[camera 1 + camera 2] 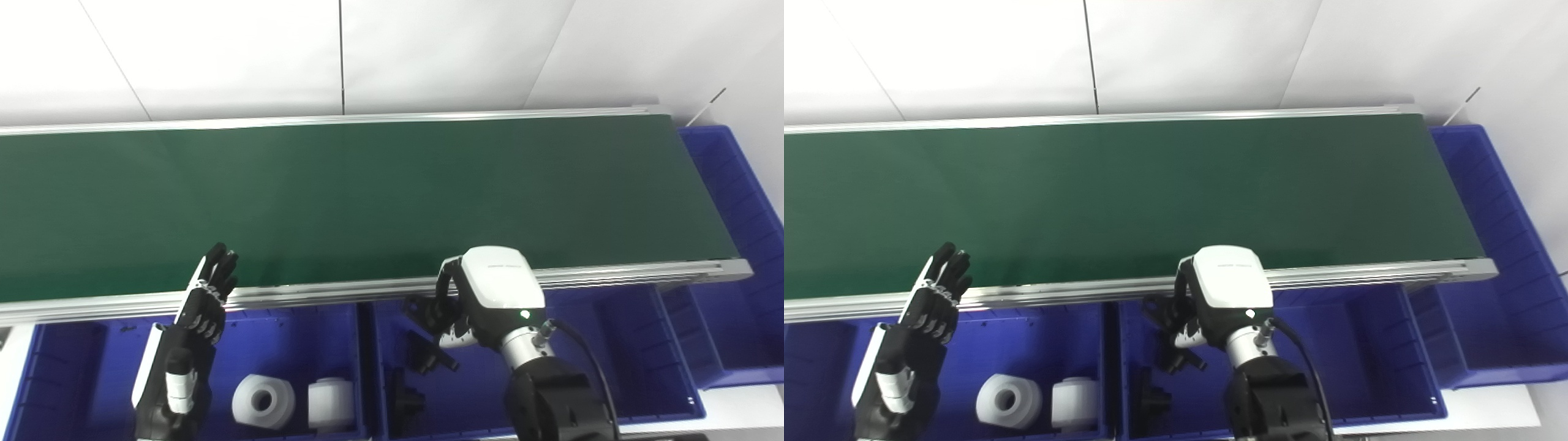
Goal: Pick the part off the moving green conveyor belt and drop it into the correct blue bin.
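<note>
The green conveyor belt (367, 196) carries no part. My right hand (484, 300) hangs just in front of the belt's near rail, over the middle blue bin (612, 355). Its fingers are curled around a black part (419, 311) that sticks out to the left. Two more black parts (429, 356) (405, 401) lie in that bin below. My left hand (202, 306) is raised with its fingers spread and nothing in it, above the left blue bin (294, 343). That bin holds two white cylindrical parts (263, 401) (331, 402).
An aluminium rail (343, 291) runs along the belt's near edge, right above the bins. A long blue bin (741, 202) stands at the belt's right end. A white wall is behind.
</note>
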You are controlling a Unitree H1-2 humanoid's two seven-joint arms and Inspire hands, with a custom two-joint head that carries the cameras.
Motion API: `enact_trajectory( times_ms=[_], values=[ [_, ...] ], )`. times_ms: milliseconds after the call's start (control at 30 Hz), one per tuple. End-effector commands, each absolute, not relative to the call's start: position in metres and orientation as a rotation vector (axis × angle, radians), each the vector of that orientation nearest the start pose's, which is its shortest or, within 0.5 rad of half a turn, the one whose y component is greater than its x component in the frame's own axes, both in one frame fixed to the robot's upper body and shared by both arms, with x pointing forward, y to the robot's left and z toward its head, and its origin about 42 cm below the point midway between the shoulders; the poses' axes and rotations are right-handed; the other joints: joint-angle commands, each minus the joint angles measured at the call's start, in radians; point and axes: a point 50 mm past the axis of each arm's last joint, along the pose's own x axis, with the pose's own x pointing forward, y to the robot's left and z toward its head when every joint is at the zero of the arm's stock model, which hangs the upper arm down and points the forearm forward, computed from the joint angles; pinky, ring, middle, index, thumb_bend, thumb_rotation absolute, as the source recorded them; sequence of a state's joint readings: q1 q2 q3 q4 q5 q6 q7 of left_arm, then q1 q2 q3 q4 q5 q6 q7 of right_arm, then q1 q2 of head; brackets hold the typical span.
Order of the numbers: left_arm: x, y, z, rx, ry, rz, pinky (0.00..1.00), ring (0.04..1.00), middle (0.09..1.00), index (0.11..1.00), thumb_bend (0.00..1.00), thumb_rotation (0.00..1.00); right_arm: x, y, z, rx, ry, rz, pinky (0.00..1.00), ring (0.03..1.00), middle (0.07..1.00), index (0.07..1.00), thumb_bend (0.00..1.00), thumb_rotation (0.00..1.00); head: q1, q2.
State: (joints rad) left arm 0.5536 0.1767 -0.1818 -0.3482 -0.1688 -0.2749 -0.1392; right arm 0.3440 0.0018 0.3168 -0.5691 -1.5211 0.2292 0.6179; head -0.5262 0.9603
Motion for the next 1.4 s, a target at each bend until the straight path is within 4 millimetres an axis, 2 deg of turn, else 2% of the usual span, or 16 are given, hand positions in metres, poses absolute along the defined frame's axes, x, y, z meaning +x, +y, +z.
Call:
enact_trajectory(
  times_ms=[0,400,433,467,500,567,700,800,1000,1100,1167,1233,1267,1300,1333,1367],
  values=[
    [0.101,0.227,0.115,-0.075,-0.099,-0.222,0.97,0.97,0.938,0.979,0.68,1.0,0.167,-0.159,0.153,-1.384,0.268,0.326,0.14,0.213,0.47,0.486,0.53,0.0,0.0,-0.002],
    [0.105,0.229,0.117,-0.078,-0.098,-0.228,0.96,0.967,0.933,0.97,0.69,1.0,0.174,-0.165,0.147,-1.524,0.465,0.351,0.14,0.213,0.47,0.491,0.53,0.0,0.017,-0.021],
    [0.105,0.229,0.117,-0.076,-0.099,-0.23,0.96,0.967,0.932,0.969,0.69,1.0,0.174,-0.165,0.148,-1.533,0.471,0.361,0.16,0.236,0.471,0.531,0.54,0.0,0.016,-0.016],
    [0.106,0.229,0.117,-0.072,-0.101,-0.229,0.96,0.966,0.932,0.967,0.68,1.0,0.174,-0.165,0.149,-1.557,0.485,0.383,0.28,0.368,0.519,0.65,0.68,0.12,0.017,-0.015],
    [0.106,0.229,0.117,-0.069,-0.103,-0.229,0.96,0.966,0.932,0.966,0.68,1.0,0.173,-0.166,0.151,-1.577,0.506,0.41,0.3,0.399,0.536,0.664,0.72,0.17,0.02,-0.01],
    [0.106,0.229,0.117,-0.068,-0.103,-0.226,0.95,0.962,0.931,0.963,0.68,1.0,0.172,-0.166,0.153,-1.619,0.541,0.464,0.51,0.602,0.664,0.72,0.94,0.44,0.02,-0.007],
    [0.107,0.228,0.117,-0.073,-0.103,-0.227,0.96,0.965,0.935,0.965,0.69,1.0,0.17,-0.166,0.157,-1.657,0.59,0.534,0.94,0.829,0.79,0.769,1.0,0.63,0.024,-0.009],
    [0.107,0.227,0.116,-0.075,-0.099,-0.222,0.96,0.964,0.931,0.964,0.7,1.0,0.169,-0.164,0.16,-1.696,0.599,0.573,1.0,0.879,0.83,0.785,1.0,0.69,0.029,-0.013],
    [0.105,0.224,0.116,-0.071,-0.1,-0.225,0.95,0.959,0.927,0.964,0.71,1.0,0.166,-0.164,0.165,-1.681,0.599,0.578,1.0,0.877,0.829,0.792,1.0,0.66,0.055,-0.019],
    [0.104,0.222,0.116,-0.072,-0.1,-0.228,0.95,0.964,0.929,0.965,0.71,1.0,0.162,-0.164,0.174,-1.589,0.564,0.531,0.92,0.816,0.799,0.782,1.0,0.58,0.082,-0.022],
    [0.103,0.22,0.115,-0.072,-0.103,-0.232,0.96,0.968,0.933,0.963,0.7,1.0,0.159,-0.164,0.182,-1.521,0.537,0.51,0.8,0.76,0.775,0.78,0.98,0.54,0.108,-0.029],
    [0.101,0.216,0.113,-0.071,-0.102,-0.235,0.96,0.969,0.933,0.962,0.71,1.0,0.15,-0.162,0.193,-1.334,0.455,0.481,0.72,0.724,0.757,0.766,0.93,0.54,0.147,-0.037],
    [0.1,0.213,0.112,-0.07,-0.102,-0.238,0.97,0.972,0.934,0.963,0.72,1.0,0.144,-0.162,0.198,-1.203,0.408,0.457,0.63,0.691,0.731,0.749,0.89,0.54,0.201,-0.052],
    [0.099,0.211,0.111,-0.069,-0.104,-0.24,0.98,0.969,0.931,0.965,0.73,1.0,0.138,-0.16,0.203,-1.06,0.354,0.429,0.52,0.626,0.683,0.714,0.84,0.57,0.201,-0.052],
    [0.098,0.208,0.109,-0.062,-0.105,-0.242,0.98,0.968,0.929,0.965,0.74,1.0,0.131,-0.159,0.206,-0.928,0.304,0.402,0.48,0.598,0.659,0.695,0.82,0.59,0.251,-0.062],
    [0.097,0.206,0.108,-0.058,-0.105,-0.243,0.98,0.965,0.926,0.967,0.74,1.0,0.127,-0.158,0.207,-0.849,0.274,0.383,0.46,0.568,0.632,0.672,0.79,0.62,0.251,-0.062]
  ],
)
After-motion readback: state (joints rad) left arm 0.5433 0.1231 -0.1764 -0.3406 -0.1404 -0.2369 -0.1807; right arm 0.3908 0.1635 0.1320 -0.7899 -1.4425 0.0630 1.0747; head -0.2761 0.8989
